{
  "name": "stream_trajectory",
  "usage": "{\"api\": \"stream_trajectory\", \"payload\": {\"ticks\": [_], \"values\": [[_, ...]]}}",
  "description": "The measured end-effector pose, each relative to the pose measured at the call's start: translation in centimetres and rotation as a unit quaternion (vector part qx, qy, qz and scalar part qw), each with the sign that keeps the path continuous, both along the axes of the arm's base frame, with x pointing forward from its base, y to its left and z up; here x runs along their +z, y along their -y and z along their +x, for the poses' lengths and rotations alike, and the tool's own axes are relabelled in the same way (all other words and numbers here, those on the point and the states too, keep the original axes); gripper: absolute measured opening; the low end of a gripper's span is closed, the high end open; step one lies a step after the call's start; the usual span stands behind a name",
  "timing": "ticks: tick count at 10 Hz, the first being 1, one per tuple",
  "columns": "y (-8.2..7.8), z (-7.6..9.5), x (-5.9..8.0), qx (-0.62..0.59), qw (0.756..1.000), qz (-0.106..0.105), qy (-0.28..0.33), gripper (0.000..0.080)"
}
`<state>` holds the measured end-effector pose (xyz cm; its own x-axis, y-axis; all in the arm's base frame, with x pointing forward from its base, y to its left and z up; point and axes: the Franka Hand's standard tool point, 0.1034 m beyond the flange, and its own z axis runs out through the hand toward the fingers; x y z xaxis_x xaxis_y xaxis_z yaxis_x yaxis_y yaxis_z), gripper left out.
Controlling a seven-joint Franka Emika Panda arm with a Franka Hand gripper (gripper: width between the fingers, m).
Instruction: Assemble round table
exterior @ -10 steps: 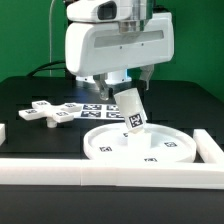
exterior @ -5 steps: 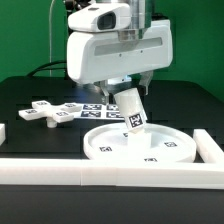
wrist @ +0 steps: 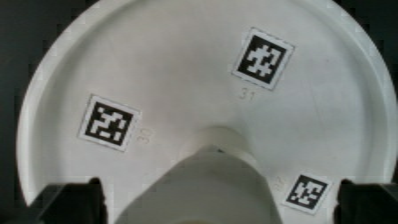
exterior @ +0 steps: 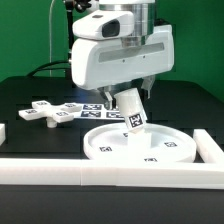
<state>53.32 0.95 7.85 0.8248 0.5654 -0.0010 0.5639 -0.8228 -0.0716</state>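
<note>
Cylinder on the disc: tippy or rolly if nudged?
Cylinder stands tilted on the disc, so a nudge would likely tip it. Round sides: once down it may roll, though the disc's rim might stop it. Looks like hard plastic, probably stiff to grip.

The white round rimmed plastic disc (exterior: 150, 150) fills the near centre, and the short thick white cylinder (exterior: 131, 110) leans tilted on its middle: that's your main obstacle there. The gripper (exterior: 129, 93) hangs right over the cyl. top, jaws spread wider than it, w/ a gap each side (wrist view agrees). Bare disc toward the exterior view's right is free from above. A long white straight front rail (exterior: 110, 176) walls off the near side, and a side rail (exterior: 208, 148) sits just beside the disc on the exterior view's right. The white cross-shaped plastic piece (exterior: 48, 113) lies well apart on the exterior view's left, w/ a free strip of black table (exterior: 55, 135) between. The marker board (exterior: 98, 108) lies flat behind.
</note>
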Motion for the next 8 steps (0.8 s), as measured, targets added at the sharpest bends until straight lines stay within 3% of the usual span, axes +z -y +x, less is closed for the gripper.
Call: {"api": "stream_trajectory", "payload": {"ticks": [2,8], "values": [[-0.17,0.26,0.12,0.001,1.000,0.001,0.002,0.0406],[-0.47,0.95,0.14,-0.005,1.000,0.002,0.005,0.0407]]}}
